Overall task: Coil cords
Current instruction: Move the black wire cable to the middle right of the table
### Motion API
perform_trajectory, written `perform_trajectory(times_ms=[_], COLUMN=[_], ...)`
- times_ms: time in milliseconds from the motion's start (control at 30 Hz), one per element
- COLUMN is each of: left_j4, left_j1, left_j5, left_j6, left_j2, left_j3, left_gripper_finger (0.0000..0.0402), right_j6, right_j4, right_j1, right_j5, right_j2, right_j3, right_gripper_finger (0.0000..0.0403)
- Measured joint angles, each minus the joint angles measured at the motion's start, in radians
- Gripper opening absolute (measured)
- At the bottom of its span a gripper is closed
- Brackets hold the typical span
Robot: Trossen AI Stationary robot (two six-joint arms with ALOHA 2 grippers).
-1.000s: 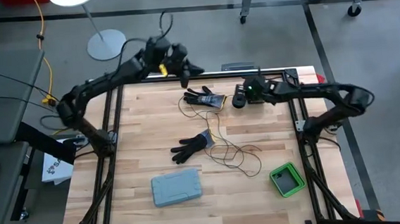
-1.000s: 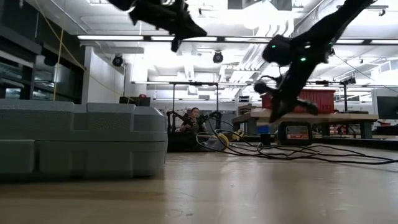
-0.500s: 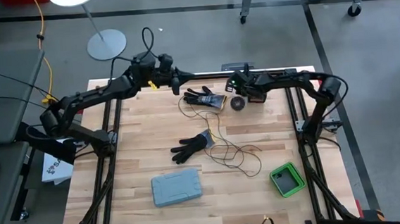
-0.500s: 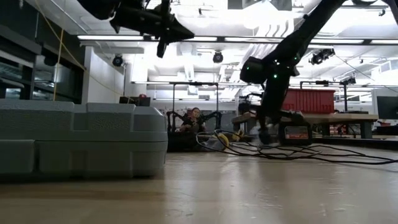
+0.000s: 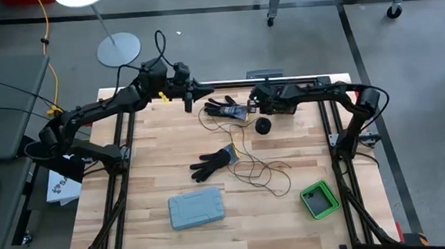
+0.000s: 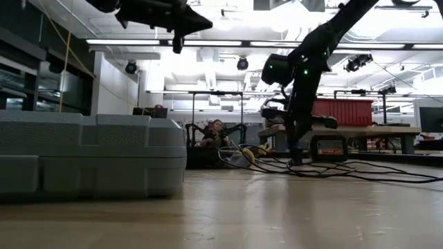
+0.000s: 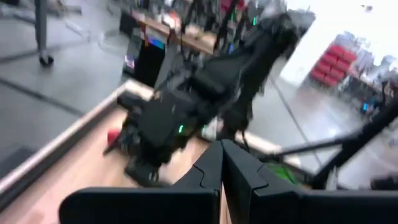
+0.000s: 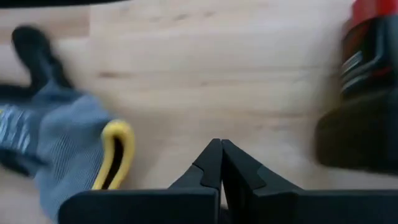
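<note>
The left tool (image 5: 189, 90) hangs above the counter's (image 5: 154, 161) far left edge, its fingers pressed together on nothing. The cords (image 5: 253, 169), one loose squiggly strand, trail from the far glove (image 5: 223, 107) past the near glove (image 5: 213, 163) toward mid-counter. The right tool (image 5: 254, 99), also pressed together and empty, hovers just beside the far glove.

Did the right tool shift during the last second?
Yes. The right tool, shut, moved left along the table's far edge toward the glove, nearer it than before.
</note>
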Motion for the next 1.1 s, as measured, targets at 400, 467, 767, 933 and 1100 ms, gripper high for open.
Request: perform_trajectory(times_ms=[400,467,767,933,1100], left_j4=[-0.353,-0.311,0.087,0.16,0.152], left_j1=[-0.128,-0.172,-0.32,-0.308,-0.275], left_j5=[0.001,0.004,-0.11,-0.199,-0.039], left_j6=[0.173,0.13,-0.138,-0.146,-0.185], left_j2=[-0.03,-0.037,-0.036,0.041,0.219], left_j3=[-0.017,-0.068,-0.311,-0.291,-0.188], left_gripper_finger=[0.0,0.0,0.0,0.0,0.0002], right_j6=[0.033,0.047,0.207,0.222,0.217], right_j4=[-0.12,-0.098,-0.219,-0.494,-0.555], right_j1=[0.231,0.288,0.546,0.599,0.568], right_j5=[-0.066,-0.114,0.09,0.068,-0.023], right_j2=[0.001,-0.003,-0.234,-0.385,-0.437], right_j3=[-0.001,-0.001,0.002,0.002,-0.038], right_gripper_finger=[0.0,0.0,0.0,0.0,0.0])
